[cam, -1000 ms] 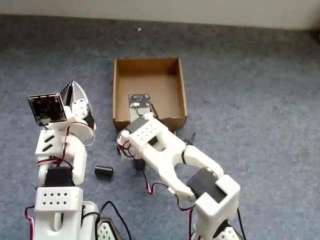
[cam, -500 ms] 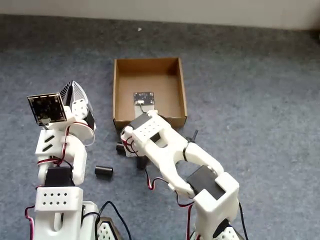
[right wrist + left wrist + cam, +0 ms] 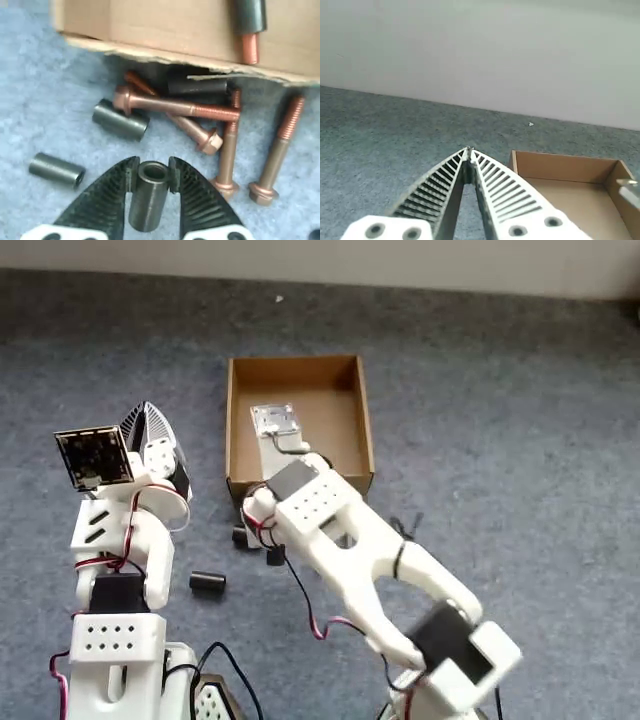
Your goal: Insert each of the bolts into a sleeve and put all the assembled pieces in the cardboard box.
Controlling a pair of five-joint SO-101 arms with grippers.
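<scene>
**High view, then the wrists: one sleeve pinched beside the box**

High view: an open brown cardboard box (image 3: 229,420) sits on grey carpet (image 3: 500,390). A short dark cylindrical loose sleeve (image 3: 208,583) lies at its 7 o'clock. The white right arm (image 3: 340,530) stretches in from 5 o'clock to the box's near wall.

Left wrist view: the left gripper (image 3: 469,150) has its ribbed fingers pressed together.

Right wrist view: the right gripper (image 3: 152,162) pinches a dark grey steel sleeve (image 3: 147,200). Copper-coloured flanged bolts (image 3: 175,106) lie heaped by the box wall. Inside lies what seems to be an assembled piece (image 3: 250,20).

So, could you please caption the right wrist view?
Right gripper holding a sleeve, loose bolts lying beside the cardboard box.
</scene>
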